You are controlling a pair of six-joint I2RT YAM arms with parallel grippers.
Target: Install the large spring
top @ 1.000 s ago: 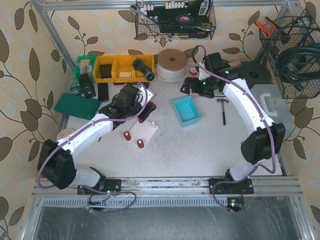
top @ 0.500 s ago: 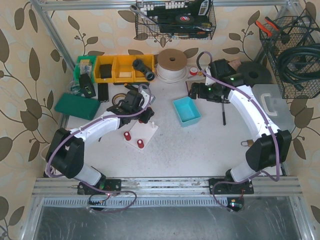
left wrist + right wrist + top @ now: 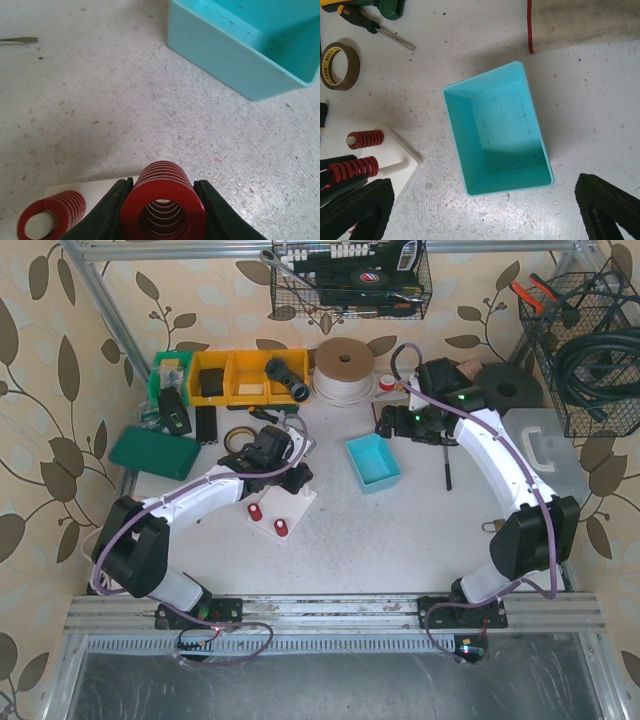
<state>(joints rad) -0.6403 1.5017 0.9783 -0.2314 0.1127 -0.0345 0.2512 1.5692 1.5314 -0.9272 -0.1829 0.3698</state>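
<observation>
The grey table (image 3: 400, 530) fills the middle of the top view. In the right wrist view the teal bin (image 3: 462, 140) sits mid-frame, and the right gripper (image 3: 482, 210) has its fingers spread wide at the bottom corners, holding nothing. The white plate (image 3: 400, 156) lies at lower left. At bottom centre of the left wrist view, the left gripper (image 3: 162, 212) is clamped on the large spring (image 3: 162, 192) (red, held upright) over the plate's edge. A smaller red spring (image 3: 62, 207) sits beside it on a peg.
</observation>
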